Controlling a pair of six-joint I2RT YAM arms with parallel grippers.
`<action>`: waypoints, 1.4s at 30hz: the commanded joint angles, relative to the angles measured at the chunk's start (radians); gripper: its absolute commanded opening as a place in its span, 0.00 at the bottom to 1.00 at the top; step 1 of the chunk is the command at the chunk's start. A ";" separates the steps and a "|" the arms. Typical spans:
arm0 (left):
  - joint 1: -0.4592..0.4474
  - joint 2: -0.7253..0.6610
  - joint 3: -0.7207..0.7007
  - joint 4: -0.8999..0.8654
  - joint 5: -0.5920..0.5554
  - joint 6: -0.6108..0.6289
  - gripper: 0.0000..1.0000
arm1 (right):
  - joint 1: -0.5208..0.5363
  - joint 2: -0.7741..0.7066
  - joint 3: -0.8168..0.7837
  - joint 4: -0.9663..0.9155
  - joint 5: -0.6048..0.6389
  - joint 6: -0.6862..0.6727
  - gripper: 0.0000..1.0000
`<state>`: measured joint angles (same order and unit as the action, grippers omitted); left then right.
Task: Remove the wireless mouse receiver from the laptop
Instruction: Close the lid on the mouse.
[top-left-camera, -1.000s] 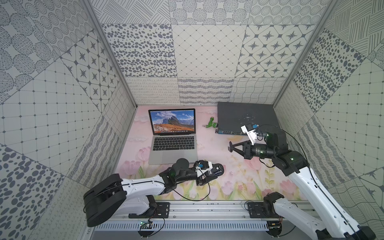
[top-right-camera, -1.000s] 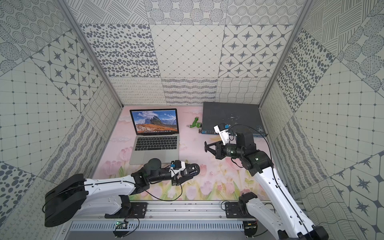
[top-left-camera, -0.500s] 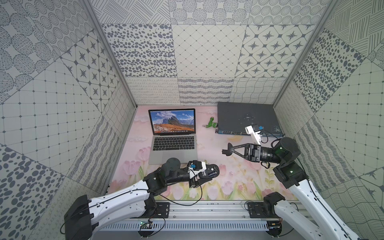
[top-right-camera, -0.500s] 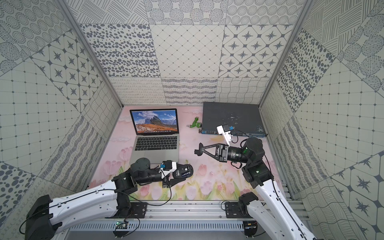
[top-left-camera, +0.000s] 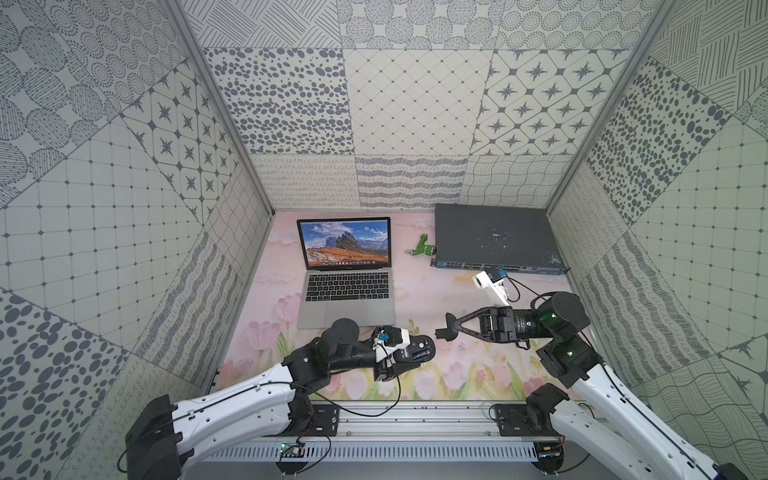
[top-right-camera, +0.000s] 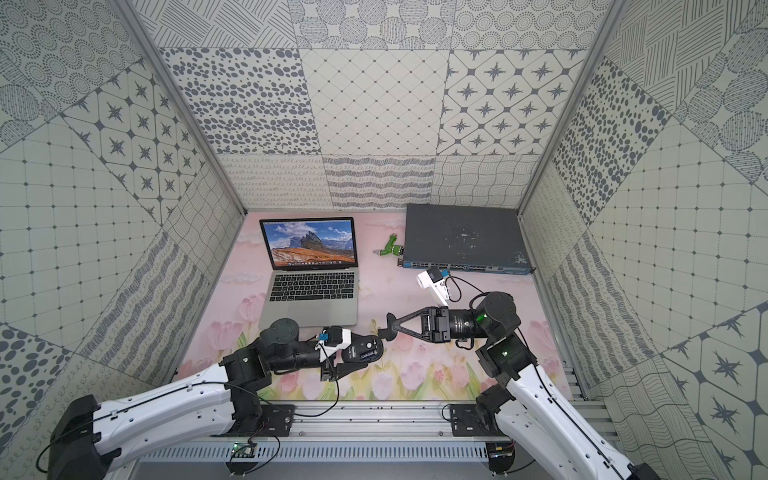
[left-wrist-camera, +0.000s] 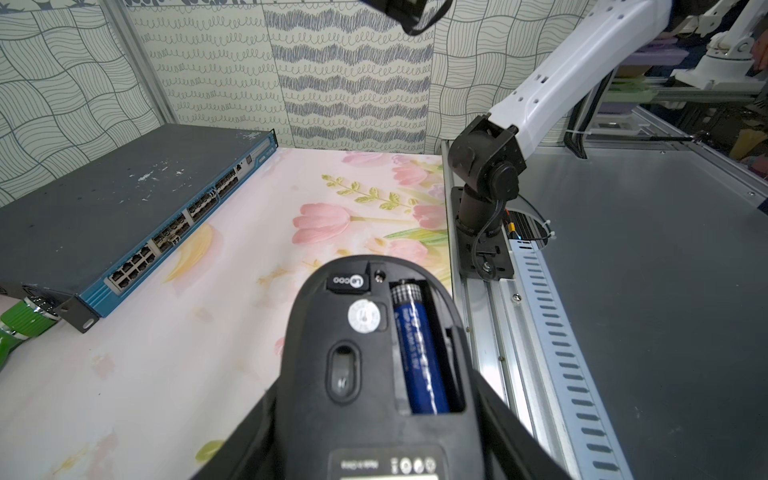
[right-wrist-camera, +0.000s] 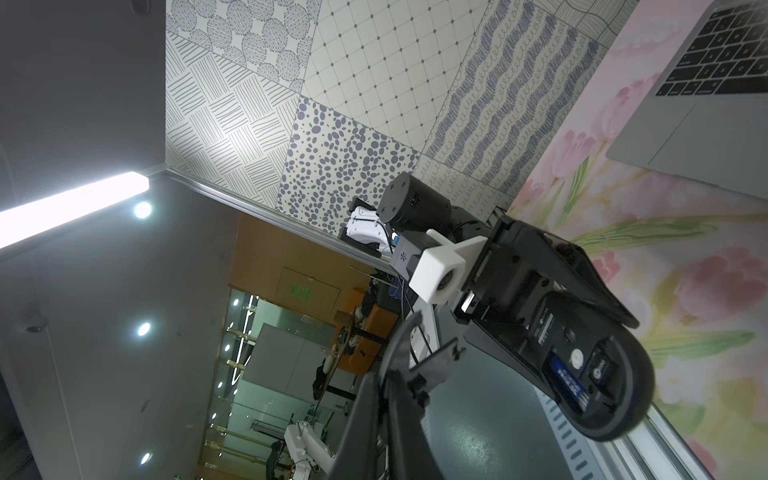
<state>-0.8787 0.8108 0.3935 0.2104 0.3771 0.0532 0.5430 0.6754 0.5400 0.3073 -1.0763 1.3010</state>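
**Worktop** (top-left-camera: 415, 299): pink flower-print cover that carries the switch, the laptop and the green stick.

**Network switch** (top-left-camera: 494, 237): flat dark grey box with a blue port face. It sits at the back right.

**Laptop** (top-left-camera: 347, 291): silver-grey, lid open, mountain picture on the screen. It sits at the back left, well apart from the switch.

**Left gripper** (left-wrist-camera: 374, 386): fingers (left-wrist-camera: 257, 432) grasp the mouse (left-wrist-camera: 365, 332) by its two long sides, above the front of the worktop.

**Right gripper** (top-left-camera: 446, 330): fingers (right-wrist-camera: 374, 415) are clenched on a thin dark plate (right-wrist-camera: 432, 365). In both top views the tips are just beside the mouse's far end.

**Mouse**: black oval, held underside up with its bay (left-wrist-camera: 452, 345) uncovered.

**Green stick** (top-left-camera: 424, 249): has a metal plug and lies touching the switch's near left corner.

**Plate**: flat, with small tabs, jutting out from the right fingers.

**Bay contents**, two items:
- **Battery** (left-wrist-camera: 419, 353): blue, lying lengthwise.
- **Wireless mouse receiver** (left-wrist-camera: 347, 281): small black nub with a white logo. It is seated in a slot at the mouse's far end beside the battery's tip, well apart from the laptop.
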 joint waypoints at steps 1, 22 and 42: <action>0.002 -0.022 -0.008 0.039 0.046 0.016 0.51 | 0.059 0.015 -0.051 0.138 0.048 0.049 0.00; 0.002 -0.116 -0.043 0.052 0.033 0.016 0.51 | 0.205 0.164 -0.175 0.333 0.173 0.102 0.00; 0.002 -0.112 -0.050 0.067 0.021 0.015 0.51 | 0.239 0.148 -0.226 0.357 0.210 0.120 0.00</action>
<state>-0.8783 0.7029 0.3458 0.2142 0.3912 0.0532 0.7761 0.8368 0.3336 0.6243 -0.8780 1.4292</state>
